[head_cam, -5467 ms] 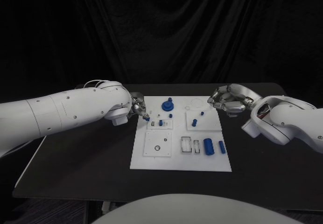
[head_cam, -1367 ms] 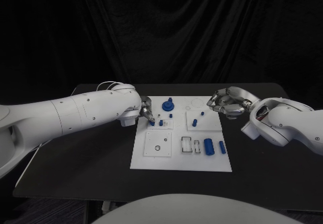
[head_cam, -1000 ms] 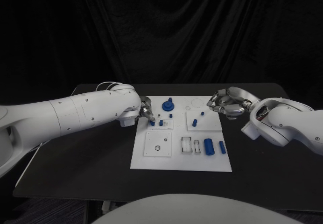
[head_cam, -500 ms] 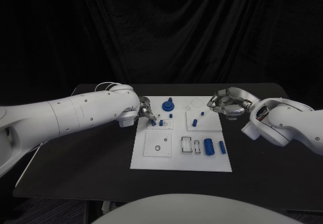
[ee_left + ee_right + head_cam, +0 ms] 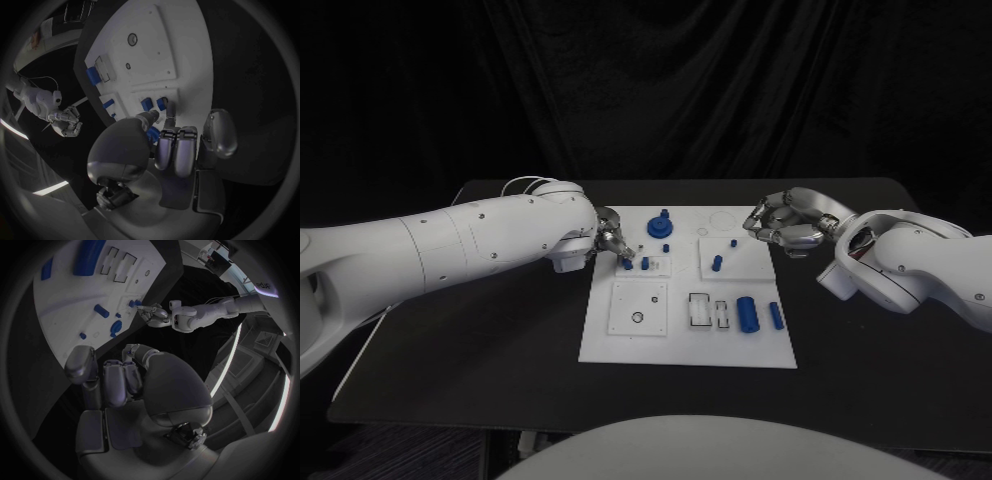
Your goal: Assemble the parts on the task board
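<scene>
The white task board (image 5: 689,300) lies in the middle of the black table. My left hand (image 5: 607,240) hovers at the board's upper left edge. Its fingertips (image 5: 167,112) sit right beside two small blue parts (image 5: 636,264) standing upright in a slot block, also seen close up as blue parts (image 5: 154,104). I see nothing held in this hand. My right hand (image 5: 783,222) rests at the board's upper right corner with its fingers (image 5: 119,380) curled in and nothing in them. A blue gear-like part (image 5: 661,222) stands at the board's top.
A blue peg (image 5: 717,263) stands right of centre. A thick blue cylinder (image 5: 747,313) and a thinner one (image 5: 776,316) lie at the board's lower right, next to white slots (image 5: 708,311). A round hole (image 5: 636,318) sits in the lower left block.
Since the earliest frame my left hand carried a small blue part to the slot block, where it now stands beside another. In the last half second the hand drew back slightly left.
</scene>
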